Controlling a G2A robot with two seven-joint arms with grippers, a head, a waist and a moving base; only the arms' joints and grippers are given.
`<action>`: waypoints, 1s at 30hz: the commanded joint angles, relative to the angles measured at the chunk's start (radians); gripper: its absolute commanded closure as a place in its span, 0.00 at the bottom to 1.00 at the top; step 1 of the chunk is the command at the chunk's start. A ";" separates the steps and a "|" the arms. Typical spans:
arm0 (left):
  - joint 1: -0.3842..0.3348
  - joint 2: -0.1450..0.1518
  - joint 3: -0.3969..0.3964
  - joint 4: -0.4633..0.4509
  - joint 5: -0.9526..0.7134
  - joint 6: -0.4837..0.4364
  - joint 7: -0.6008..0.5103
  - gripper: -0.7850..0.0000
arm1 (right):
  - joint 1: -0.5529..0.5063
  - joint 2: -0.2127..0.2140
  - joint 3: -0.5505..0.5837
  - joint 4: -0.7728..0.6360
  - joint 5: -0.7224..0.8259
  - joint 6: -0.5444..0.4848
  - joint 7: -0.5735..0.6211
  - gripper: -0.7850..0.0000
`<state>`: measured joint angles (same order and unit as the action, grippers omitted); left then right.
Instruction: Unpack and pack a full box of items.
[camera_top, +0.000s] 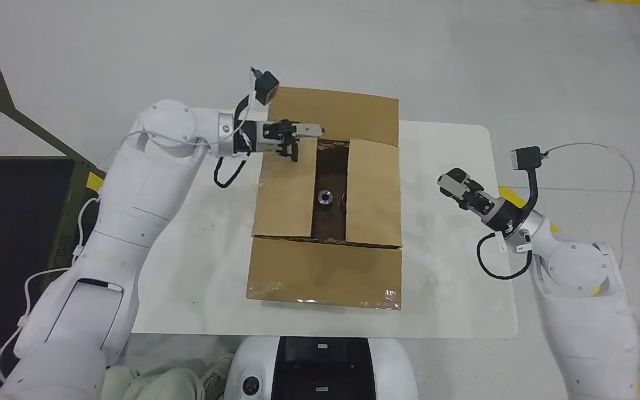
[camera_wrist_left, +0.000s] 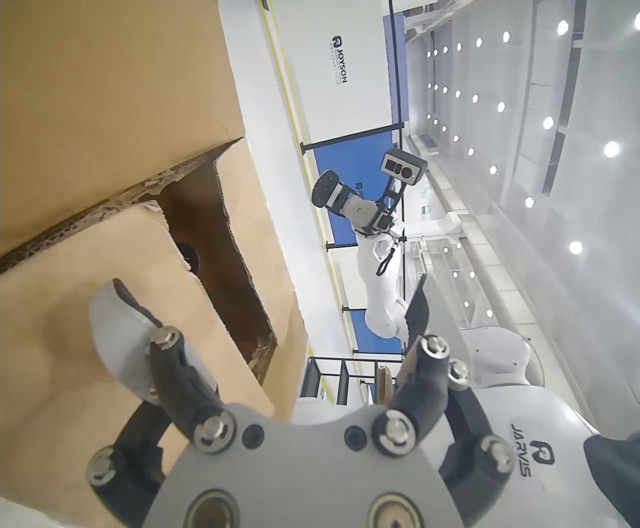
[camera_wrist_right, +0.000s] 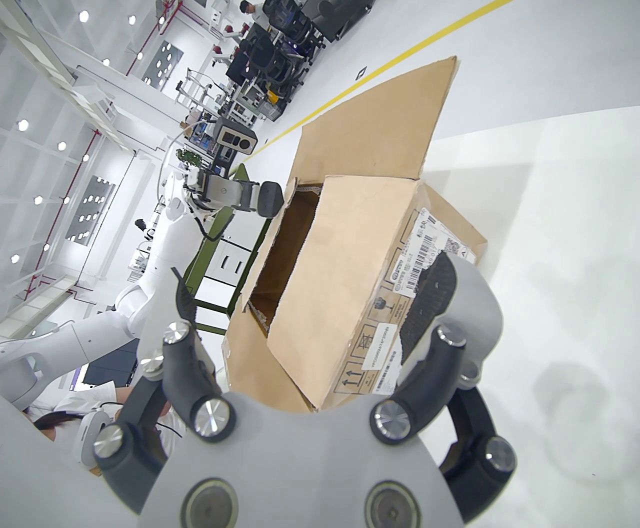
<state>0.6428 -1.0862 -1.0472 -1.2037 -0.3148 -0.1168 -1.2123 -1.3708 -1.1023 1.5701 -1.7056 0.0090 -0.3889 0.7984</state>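
A white tabletop (camera_top: 200, 280) carries a large cardboard box (camera_top: 325, 270) at its middle. The box's far flap (camera_top: 340, 112) and near flap (camera_top: 325, 272) are folded outward. The left flap (camera_top: 285, 190) and right flap (camera_top: 373, 192) lean in over the opening, with a dark gap between them.

The left pincer (camera_top: 300, 135) is at the far left corner of the box, above the far end of the left flap. Its fingers are spread wide and hold nothing. In the left wrist view one finger (camera_wrist_left: 120, 320) lies over the flap's surface and the other (camera_wrist_left: 417, 310) stands out in open air. Whether the first finger touches the cardboard cannot be told.

The right pincer (camera_top: 455, 183) is above the tabletop to the right of the box, well apart from it. It faces the box's labelled side, also spread wide and holding nothing.

Down in the gap sits a small round item (camera_top: 324, 196), pale with a dark middle. It is too small to identify.
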 joint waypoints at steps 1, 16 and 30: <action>0.002 0.001 0.003 -0.004 0.019 -0.006 0.007 0.00 | 0.000 0.000 0.000 0.000 0.000 0.000 0.000 0.00; 0.011 0.003 0.018 -0.023 0.067 -0.008 0.009 0.00 | 0.000 0.000 0.000 0.000 0.000 0.000 0.000 0.00; 0.018 0.009 -0.003 -0.051 0.071 -0.026 0.028 0.00 | 0.000 0.000 0.000 0.000 0.000 0.000 0.000 0.00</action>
<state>0.6605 -1.0779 -1.0426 -1.2525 -0.2310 -0.1422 -1.1877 -1.3708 -1.1023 1.5701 -1.7056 0.0090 -0.3889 0.7984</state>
